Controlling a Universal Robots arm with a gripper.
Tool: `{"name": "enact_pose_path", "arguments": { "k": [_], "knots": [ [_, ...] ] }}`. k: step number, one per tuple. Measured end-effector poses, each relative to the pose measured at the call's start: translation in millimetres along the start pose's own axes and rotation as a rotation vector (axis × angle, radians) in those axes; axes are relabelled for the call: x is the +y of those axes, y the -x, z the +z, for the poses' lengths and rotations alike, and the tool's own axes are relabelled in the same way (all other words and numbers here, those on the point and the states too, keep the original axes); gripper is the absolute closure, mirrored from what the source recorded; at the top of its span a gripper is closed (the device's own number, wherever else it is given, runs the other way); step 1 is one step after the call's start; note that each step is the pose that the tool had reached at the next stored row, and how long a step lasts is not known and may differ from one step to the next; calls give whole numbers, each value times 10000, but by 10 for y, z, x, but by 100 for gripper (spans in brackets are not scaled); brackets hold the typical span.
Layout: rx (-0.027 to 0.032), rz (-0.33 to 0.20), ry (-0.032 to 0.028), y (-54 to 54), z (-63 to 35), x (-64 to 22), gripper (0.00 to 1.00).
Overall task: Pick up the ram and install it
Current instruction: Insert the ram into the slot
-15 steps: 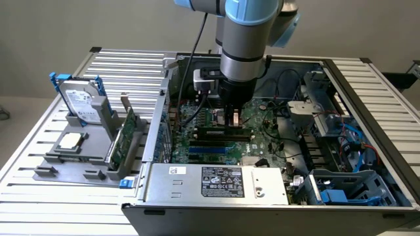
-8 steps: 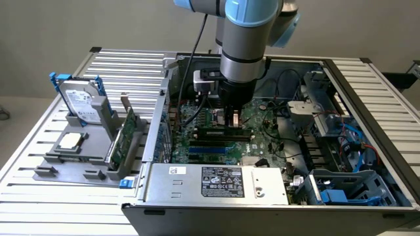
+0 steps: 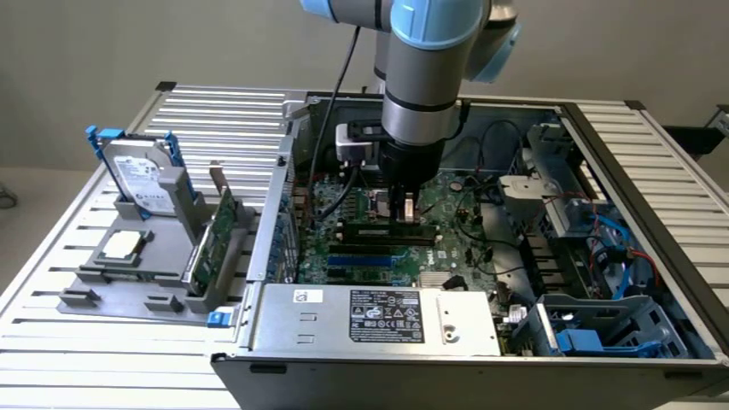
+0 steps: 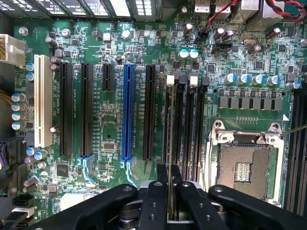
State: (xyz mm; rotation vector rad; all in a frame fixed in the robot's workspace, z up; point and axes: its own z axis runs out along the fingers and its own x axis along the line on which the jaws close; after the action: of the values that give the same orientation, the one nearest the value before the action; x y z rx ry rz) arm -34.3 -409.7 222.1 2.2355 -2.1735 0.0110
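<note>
The ram (image 4: pixel 169 124) shows edge-on in the wrist view as a thin line running out from between my fingers. It hangs over the row of black memory slots (image 4: pixel 184 124) beside the CPU socket. My gripper (image 4: pixel 170 184) is shut on the ram, one black finger (image 4: pixel 157 191) on each side. In the exterior view the gripper (image 3: pixel 401 213) reaches straight down into the open computer case. There the ram (image 3: pixel 387 229) is a dark green stick lying level just above the motherboard (image 3: pixel 456 248). I cannot tell whether it touches a slot.
A CPU socket (image 4: pixel 247 165), a blue slot (image 4: pixel 127 112) and black expansion slots (image 4: pixel 86 110) surround the spot. Case walls, a power supply (image 3: pixel 376 316) and cables (image 3: pixel 615 248) hem the arm in. Outside, a grey stand holds a hard drive (image 3: pixel 142 184) and a green card (image 3: pixel 217 239).
</note>
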Motion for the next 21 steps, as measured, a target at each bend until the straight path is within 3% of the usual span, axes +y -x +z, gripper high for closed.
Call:
{"name": "enact_pose_path", "arguments": {
  "k": [9,13,16,21],
  "knots": [
    [-3,0,0,0,13,0,86],
    [-6,1,0,0,13,0,72],
    [-28,0,8,-1,-49,1,60],
    [-57,-2,43,-4,-177,2,60]
  ]
}}
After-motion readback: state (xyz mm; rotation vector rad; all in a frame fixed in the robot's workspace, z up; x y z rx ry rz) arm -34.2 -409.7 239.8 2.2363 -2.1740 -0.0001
